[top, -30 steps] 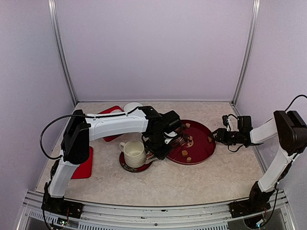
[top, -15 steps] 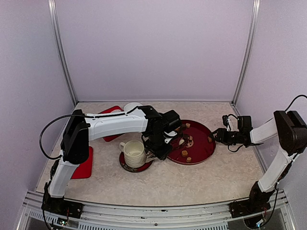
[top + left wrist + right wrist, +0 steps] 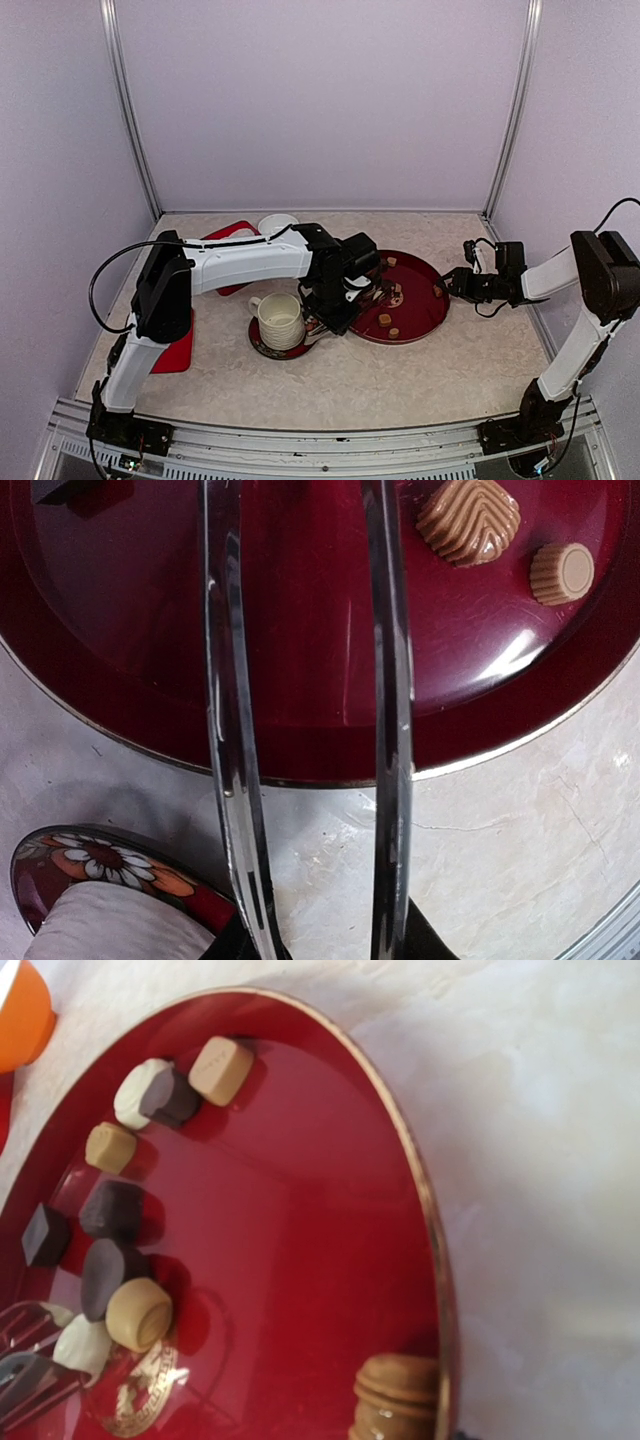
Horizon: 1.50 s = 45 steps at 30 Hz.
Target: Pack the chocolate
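Several pieces of chocolate [image 3: 138, 1312], dark, tan and white, lie on a round red plate [image 3: 420, 312]. My left gripper [image 3: 335, 316] is shut on metal tongs [image 3: 228, 730]. The two blades stand apart and reach over the plate's near rim [image 3: 300, 765]. Their tips [image 3: 30, 1380] sit beside a white piece [image 3: 82, 1345]; nothing shows between the blades. Two tan pieces [image 3: 468, 520] lie to the blades' right. The ribbed white cup [image 3: 281, 318] stands on a floral saucer [image 3: 100, 865], left of the plate. My right gripper [image 3: 455, 284] is at the plate's right rim; its fingers are hidden.
Red mats [image 3: 176, 348] lie at the left, and a white bowl [image 3: 276, 222] sits behind them. An orange object [image 3: 18, 1008] shows beyond the plate's far side. A ridged brown piece [image 3: 395, 1390] lies close to the rim by my right gripper. Walls enclose the table.
The left arm has stayed over the plate with the tongs. The right arm has not moved.
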Tool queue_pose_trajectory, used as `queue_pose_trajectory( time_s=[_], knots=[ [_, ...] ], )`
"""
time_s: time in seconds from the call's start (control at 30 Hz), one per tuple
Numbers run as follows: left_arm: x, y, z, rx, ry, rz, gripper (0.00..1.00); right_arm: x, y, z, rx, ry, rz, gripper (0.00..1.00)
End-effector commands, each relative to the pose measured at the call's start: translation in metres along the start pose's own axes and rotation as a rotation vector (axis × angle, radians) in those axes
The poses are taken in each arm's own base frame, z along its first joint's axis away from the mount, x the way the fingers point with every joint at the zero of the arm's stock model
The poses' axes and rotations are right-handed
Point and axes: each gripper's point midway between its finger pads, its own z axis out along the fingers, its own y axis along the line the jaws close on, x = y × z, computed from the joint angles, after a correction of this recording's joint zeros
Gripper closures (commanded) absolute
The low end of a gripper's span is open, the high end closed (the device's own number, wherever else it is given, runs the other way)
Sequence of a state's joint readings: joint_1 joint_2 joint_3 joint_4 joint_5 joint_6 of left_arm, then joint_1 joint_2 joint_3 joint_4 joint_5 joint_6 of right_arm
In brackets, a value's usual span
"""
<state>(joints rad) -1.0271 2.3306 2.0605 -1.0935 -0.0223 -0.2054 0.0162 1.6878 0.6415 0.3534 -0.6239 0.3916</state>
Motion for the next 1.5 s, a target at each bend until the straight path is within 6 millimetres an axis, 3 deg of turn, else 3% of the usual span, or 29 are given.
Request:
queue_pose_trajectory(
  time_s=[0.0,0.4,0.97,1.1,1.47],
  knots=[
    [-0.004,-0.002,0.001,0.014,0.0,-0.004,0.68,-0.008,0.006,-0.005,-0.032,-0.031,-0.016,0.45],
    [-0.013,0.005,-0.03,-0.014,-0.066,-0.017,0.69,-0.011,0.008,-0.006,-0.041,-0.038,-0.014,0.45],
    [-0.012,0.005,-0.057,-0.02,-0.106,-0.024,0.69,-0.015,0.012,-0.01,-0.041,-0.048,-0.024,0.45],
    [-0.011,-0.002,-0.056,0.011,-0.097,-0.018,0.6,-0.014,0.011,-0.009,-0.041,-0.047,-0.021,0.45],
    [0.0,-0.015,-0.039,0.031,-0.029,-0.058,0.58,-0.016,0.014,-0.012,-0.046,-0.056,-0.027,0.45]
  ],
)
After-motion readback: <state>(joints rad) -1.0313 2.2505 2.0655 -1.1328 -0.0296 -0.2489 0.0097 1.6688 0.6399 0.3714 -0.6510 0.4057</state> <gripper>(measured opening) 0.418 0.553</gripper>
